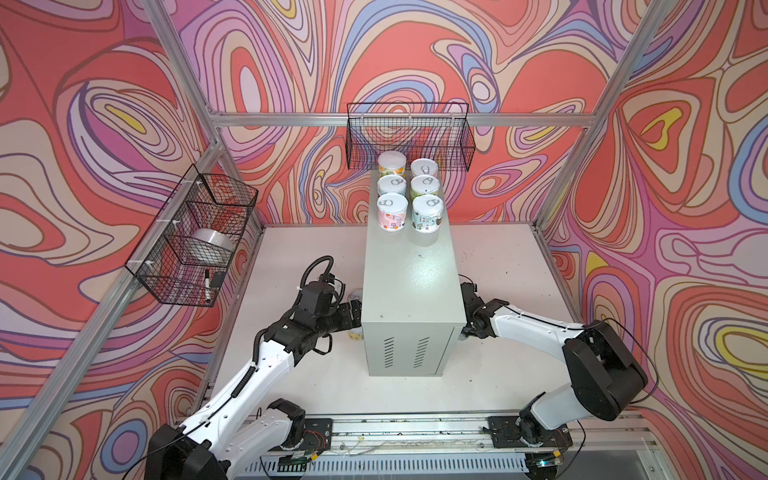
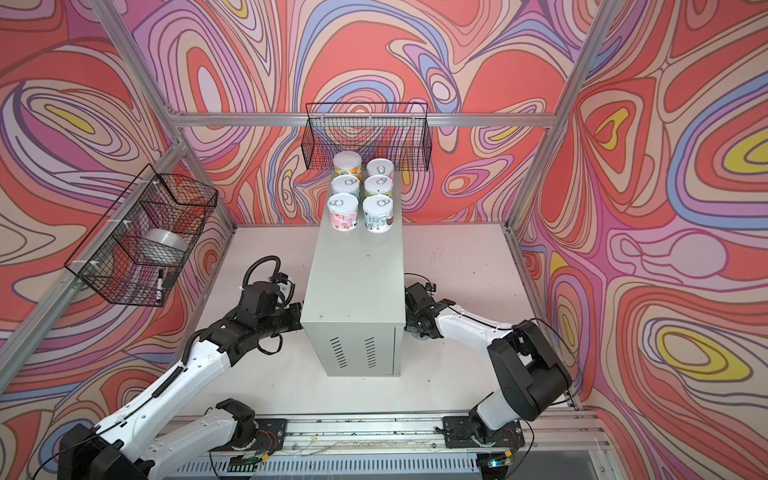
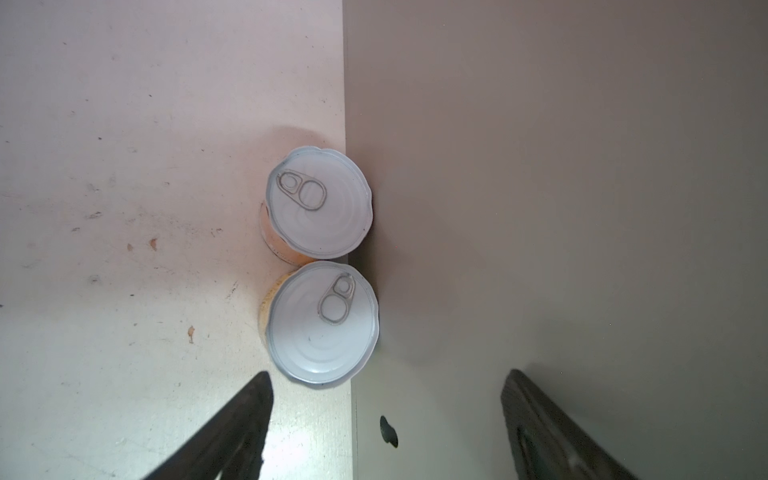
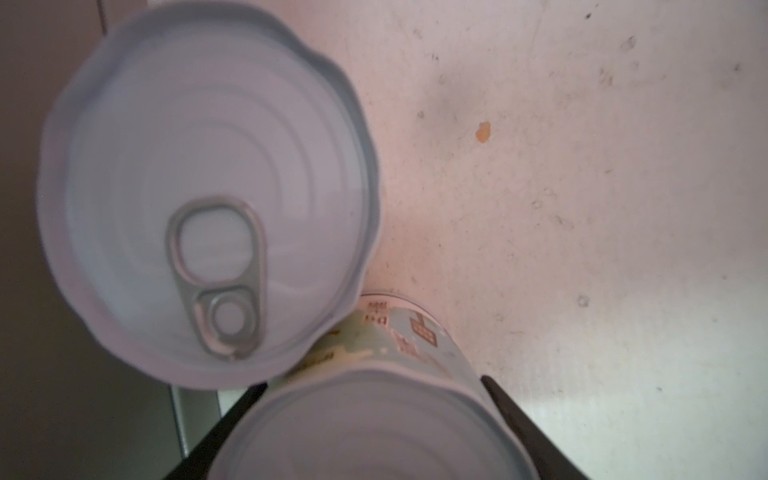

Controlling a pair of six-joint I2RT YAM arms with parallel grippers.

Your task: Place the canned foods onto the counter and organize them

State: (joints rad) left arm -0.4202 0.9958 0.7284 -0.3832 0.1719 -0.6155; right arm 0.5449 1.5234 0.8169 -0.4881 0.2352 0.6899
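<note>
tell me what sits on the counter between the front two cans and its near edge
Nothing: in both top views the counter is bare from the pink can and pale blue can to that edge.

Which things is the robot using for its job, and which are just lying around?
For the job: six cans on the grey counter; two cans on the white tabletop left of it; two more cans on its right.
Just lying about: back wire basket; side wire basket holding a silver roll and a marker.
</note>
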